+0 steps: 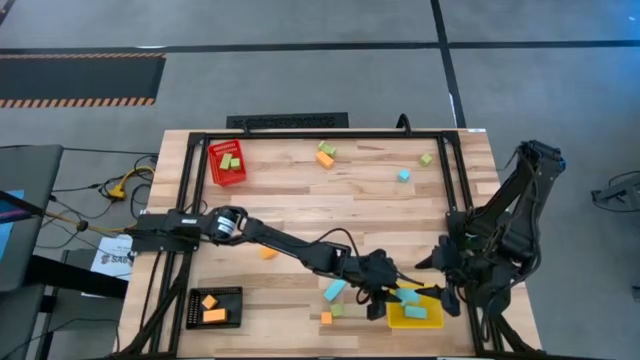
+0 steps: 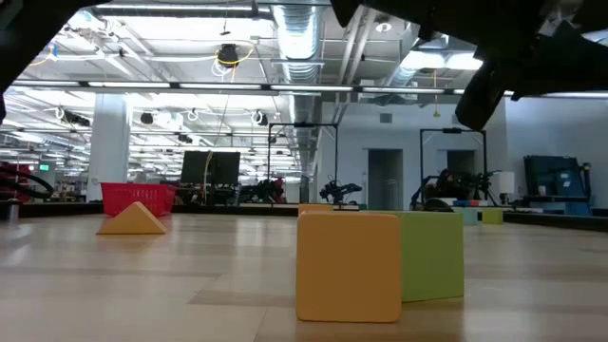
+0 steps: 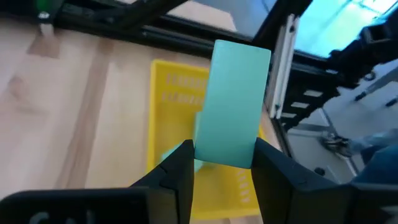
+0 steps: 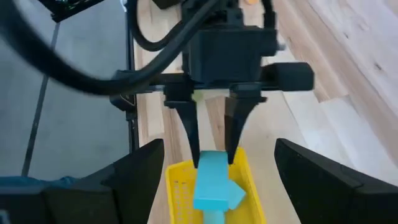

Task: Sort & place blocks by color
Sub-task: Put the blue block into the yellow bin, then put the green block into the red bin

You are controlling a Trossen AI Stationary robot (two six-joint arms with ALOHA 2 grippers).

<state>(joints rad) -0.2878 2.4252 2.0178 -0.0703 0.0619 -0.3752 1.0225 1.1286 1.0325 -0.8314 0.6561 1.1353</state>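
The left gripper reaches across the table to the yellow bin at about five o'clock on the tabletop, and its two fingers are clamped on a cyan block. The block slants down from them, gripped at its upper end, directly above the bin's yellow mesh floor. In the right wrist view the same block hangs from the fingers over the bin, touching or just above another cyan piece that lies inside.

The right gripper waits above the bin, its fingers spread wide apart and holding nothing.

Other blocks lie scattered on the wood. A cyan bar and a light green block sit near an orange cube at about six o'clock. An orange and green pair lies toward twelve o'clock, and a cyan cube and a green cube lie toward one o'clock. The red bin at eleven o'clock holds green blocks, and the black bin at seven o'clock holds orange ones.
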